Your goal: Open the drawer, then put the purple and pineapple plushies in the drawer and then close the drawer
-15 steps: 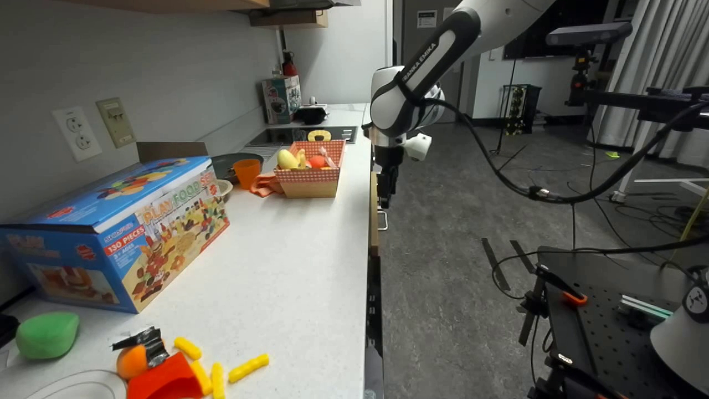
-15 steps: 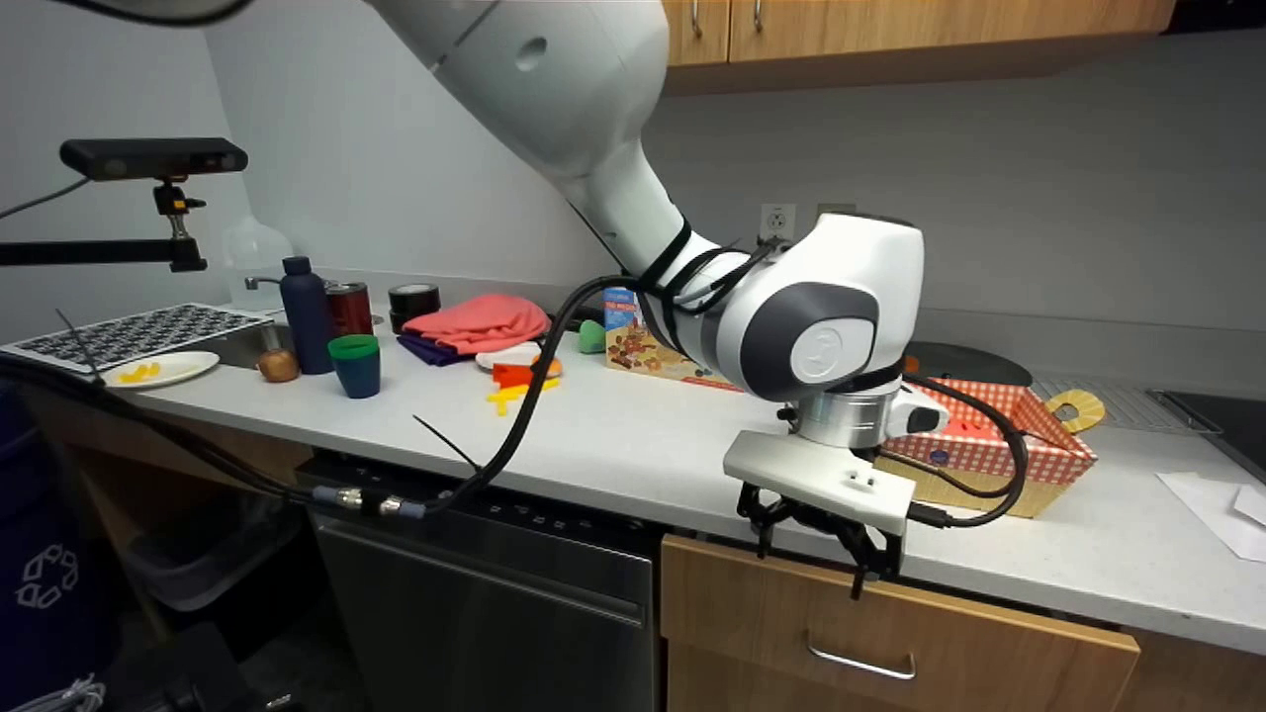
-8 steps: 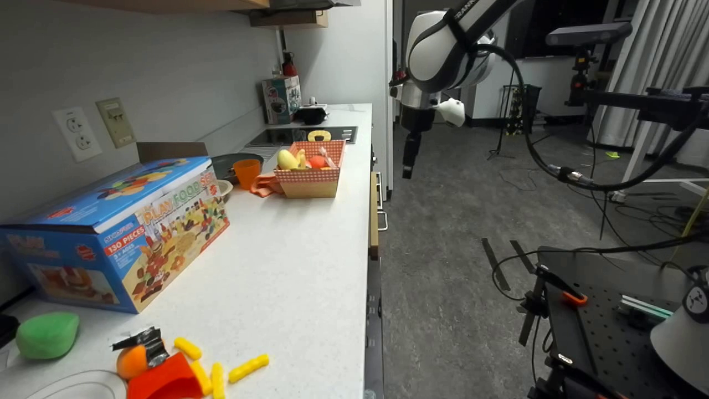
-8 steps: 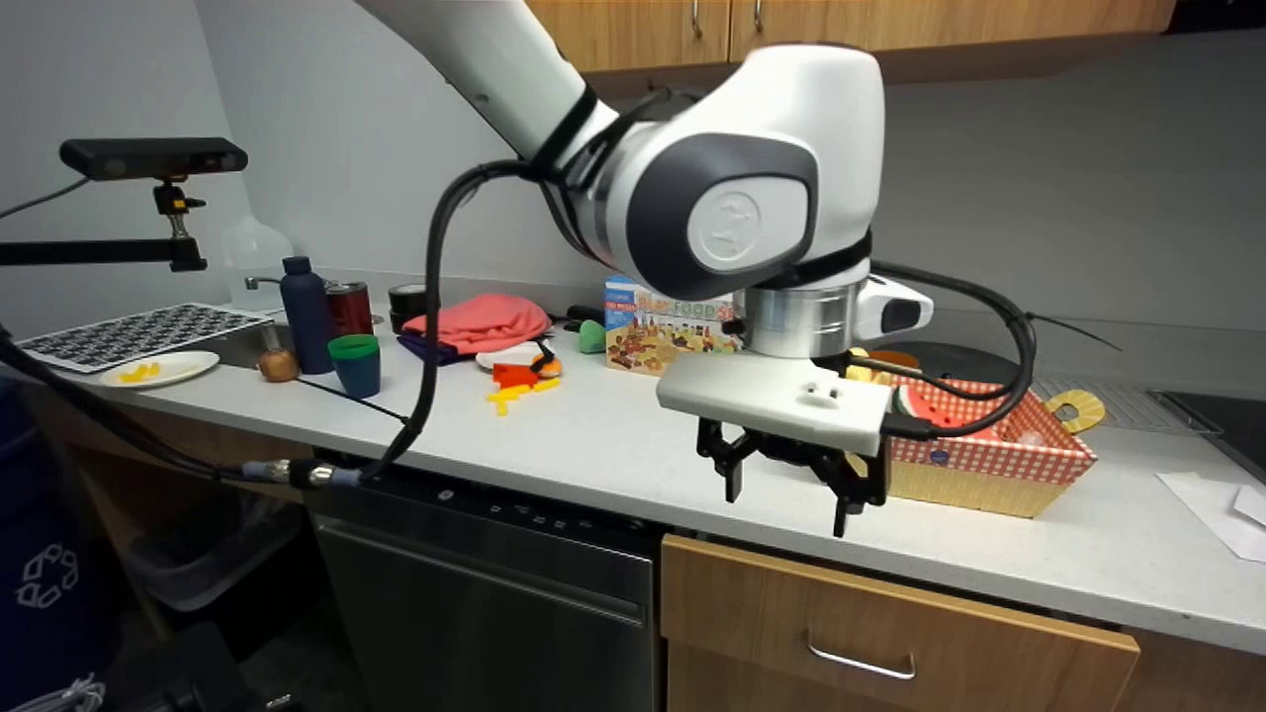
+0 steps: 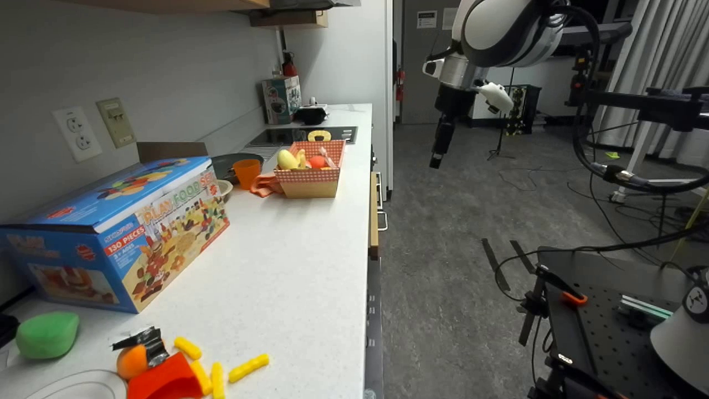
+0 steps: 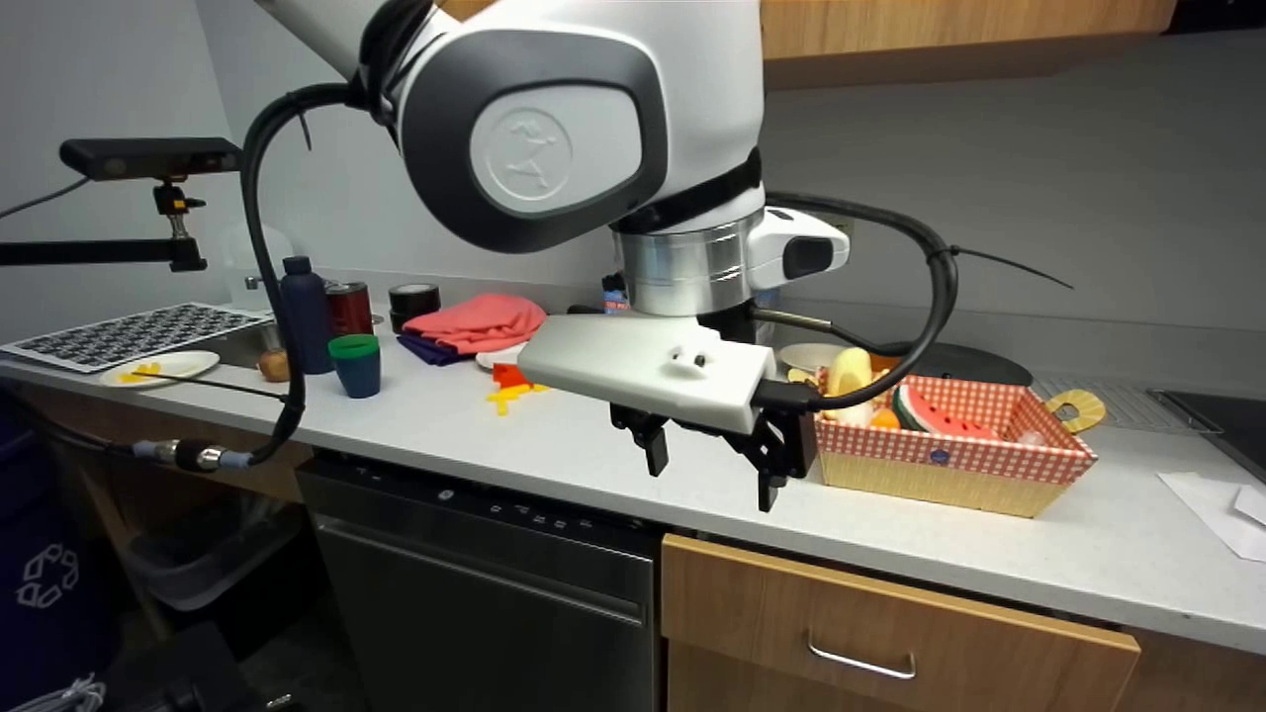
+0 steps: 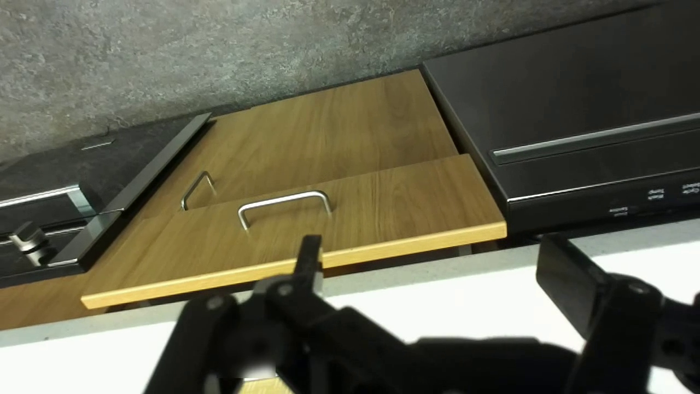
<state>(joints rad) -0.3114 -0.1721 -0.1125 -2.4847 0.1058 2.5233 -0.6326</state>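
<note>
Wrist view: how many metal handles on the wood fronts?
2: a bar handle on the drawer, and a second handle on the panel below it. The wood strip at the left runs out of frame; more may be hidden.

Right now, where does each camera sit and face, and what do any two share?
An exterior view: above the countertop, looking along it toward the cooktop; robot arm, gripper and probably base show.
An exterior view: out front, facing drawer and dishwasher; robot arm and gripper loom close.
Wrist view: by the gripper, looking down past the countertop's edge at the drawer; gripper fingers show.
Both exterior views share the drawer and red-checked basket.
</note>
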